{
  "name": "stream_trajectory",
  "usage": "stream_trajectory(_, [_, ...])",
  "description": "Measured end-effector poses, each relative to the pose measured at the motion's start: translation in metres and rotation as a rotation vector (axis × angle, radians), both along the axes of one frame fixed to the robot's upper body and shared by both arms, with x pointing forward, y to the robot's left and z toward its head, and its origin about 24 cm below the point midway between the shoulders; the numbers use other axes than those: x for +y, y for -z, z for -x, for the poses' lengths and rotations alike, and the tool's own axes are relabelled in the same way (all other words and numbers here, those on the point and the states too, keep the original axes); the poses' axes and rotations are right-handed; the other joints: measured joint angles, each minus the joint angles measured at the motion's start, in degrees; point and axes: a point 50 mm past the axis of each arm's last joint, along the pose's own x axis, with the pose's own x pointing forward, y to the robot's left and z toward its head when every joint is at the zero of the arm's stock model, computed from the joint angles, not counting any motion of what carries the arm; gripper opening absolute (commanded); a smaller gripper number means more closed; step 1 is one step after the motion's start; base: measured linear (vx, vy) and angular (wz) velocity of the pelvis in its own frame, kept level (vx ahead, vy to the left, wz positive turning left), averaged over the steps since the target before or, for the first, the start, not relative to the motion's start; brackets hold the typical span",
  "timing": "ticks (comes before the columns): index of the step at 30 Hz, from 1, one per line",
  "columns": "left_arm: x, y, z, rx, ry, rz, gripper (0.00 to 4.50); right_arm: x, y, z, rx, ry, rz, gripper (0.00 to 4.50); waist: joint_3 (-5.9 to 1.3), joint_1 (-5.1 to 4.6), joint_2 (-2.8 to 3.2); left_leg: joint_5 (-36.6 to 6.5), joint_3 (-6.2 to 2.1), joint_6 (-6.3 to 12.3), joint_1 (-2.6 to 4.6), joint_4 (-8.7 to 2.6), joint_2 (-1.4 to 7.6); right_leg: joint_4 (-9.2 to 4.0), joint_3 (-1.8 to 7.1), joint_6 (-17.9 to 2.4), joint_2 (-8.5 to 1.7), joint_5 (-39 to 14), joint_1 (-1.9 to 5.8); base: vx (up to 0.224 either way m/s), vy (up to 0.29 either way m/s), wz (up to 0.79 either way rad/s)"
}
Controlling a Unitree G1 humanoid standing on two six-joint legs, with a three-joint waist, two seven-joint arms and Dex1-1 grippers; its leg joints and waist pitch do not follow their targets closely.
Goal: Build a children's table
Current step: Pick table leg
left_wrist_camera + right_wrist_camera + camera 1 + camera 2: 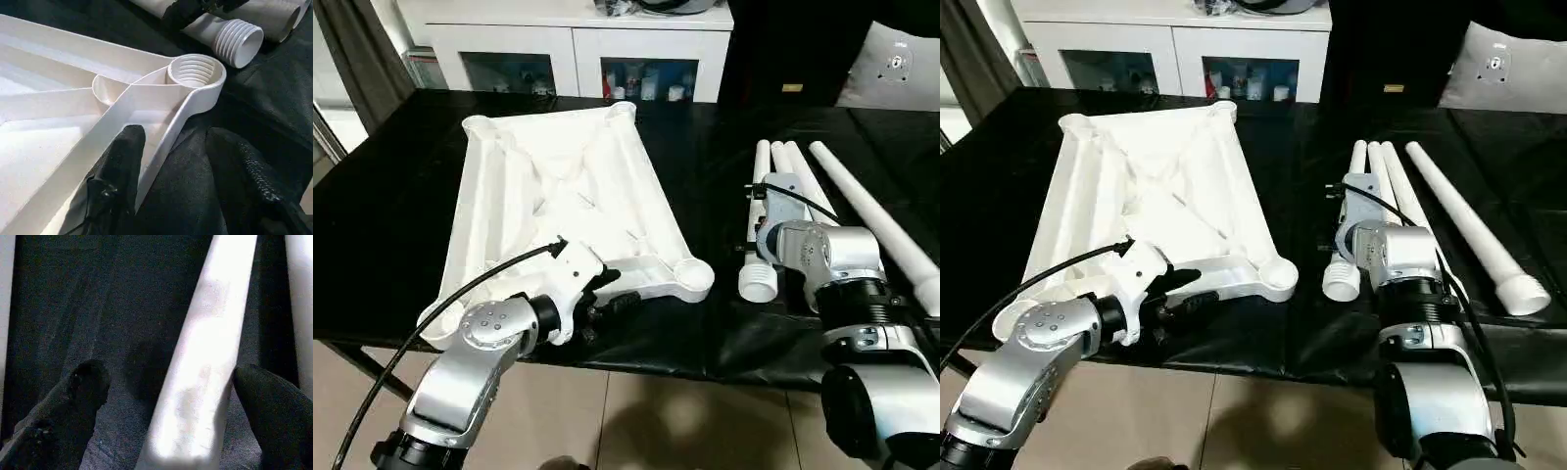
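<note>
Left eye view: one white plastic tabletop (573,211), lying upside down on a black-covered table (391,206), toward its left half; squarish, with ribbed diagonal braces across the underside and round sockets at the corners, the near right socket (194,72) threaded inside. Four white legs (862,211), long, round and tapered, lie side by side on the black cloth to the right of the top, apart from it; three are bunched together and one lies a little farther right; the near end of one (239,41) shows a ridged screw thread and an open hollow. Left gripper (176,166), black and rough-surfaced, sits at the top's near edge beside the threaded socket: jaws about half apart, one finger (124,161) resting on the inner side of the white rim, the other above the black cloth outside it, the rim passing between them; whether they pinch it cannot be told. Right gripper (168,391) hangs over the bunched legs, jaws spread wide, a leg (200,362) lying between the two fingers with a gap on one side. Behind the table, one white cabinet (578,44) with glass doors, and one grey cushion (891,69) at the far right.
</note>
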Motion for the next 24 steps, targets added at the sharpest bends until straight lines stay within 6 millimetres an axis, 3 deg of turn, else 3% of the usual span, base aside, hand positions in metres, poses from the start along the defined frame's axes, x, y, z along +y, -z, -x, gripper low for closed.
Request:
stream_trajectory(5, [0.0, 0.0, 0.0, -0.001, -0.006, -0.002, 2.29, 0.0, 0.003, 0.001, 0.022, -0.004, -0.032, 4.5, 0.0, 0.06, 0.0, 0.0, 0.0, 0.0, 0.01, 0.0, 0.0, 0.01, 0.0, 0.0, 0.0, 0.0, 0.0, 0.0, 0.0, 0.0])
stream_trajectory(7, [0.0, 0.0, 0.0, -0.002, -0.006, -0.004, 2.32, 0.002, 0.007, 0.002, 0.042, -0.013, -0.053, 4.22, 0.0, 0.04, 0.0, 0.0, 0.0, 0.0, 0.0, 0.0, 0.0, 0.01, 0.0, 0.0, 0.0, 0.0, 0.0, 0.0, 0.0, 0.0])
stream_trajectory(10, [0.0, 0.0, 0.0, -0.002, -0.006, -0.005, 2.32, 0.003, 0.008, 0.003, 0.05, -0.025, -0.069, 4.22, -0.04, 0.05, -0.06, 0.0, 0.0, 0.0, 0.02, 0.0, 0.0, 0.0, 0.0, 0.0, 0.0, 0.0, 0.02, 0.0, 0.0, 0.0])
stream_trajectory(11, [0.0, 0.0, 0.0, -0.002, -0.006, -0.005, 2.32, 0.003, 0.009, 0.003, 0.053, -0.027, -0.073, 3.91, -0.05, 0.05, -0.09, 0.0, 0.0, 0.0, 0.04, 0.0, 0.0, 0.01, 0.0, 0.0, 0.0, 0.0, 0.03, 0.0, 0.0, 0.0])
stream_trajectory(15, [0.0, 0.0, 0.0, -0.002, -0.009, -0.006, 2.32, 0.003, 0.011, 0.003, 0.057, -0.029, -0.078, 3.77, -0.13, 0.01, -0.23, 0.0, 0.01, -0.01, 0.09, 0.01, 0.0, 0.06, 0.0, 0.0, 0.0, 0.0, 0.06, 0.0, 0.0, 0.0])
stream_trajectory(16, [0.0, 0.001, 0.0, -0.002, -0.01, -0.006, 2.32, 0.003, 0.011, 0.003, 0.058, -0.03, -0.08, 3.53, -0.15, 0.01, -0.25, 0.0, 0.01, -0.02, 0.11, 0.01, 0.0, 0.07, 0.0, 0.0, 0.0, 0.0, 0.07, 0.0, 0.0, 0.0])
stream_trajectory(24, [-0.001, 0.001, 0.0, 0.002, -0.007, -0.008, 2.32, 0.002, 0.014, 0.003, 0.071, -0.023, -0.095, 2.96, -0.22, -0.02, -0.37, 0.1, 0.01, -0.09, 0.18, 0.0, 0.01, 0.16, 0.0, 0.0, 0.0, 0.0, 0.1, 0.0, 0.0, 0.0])
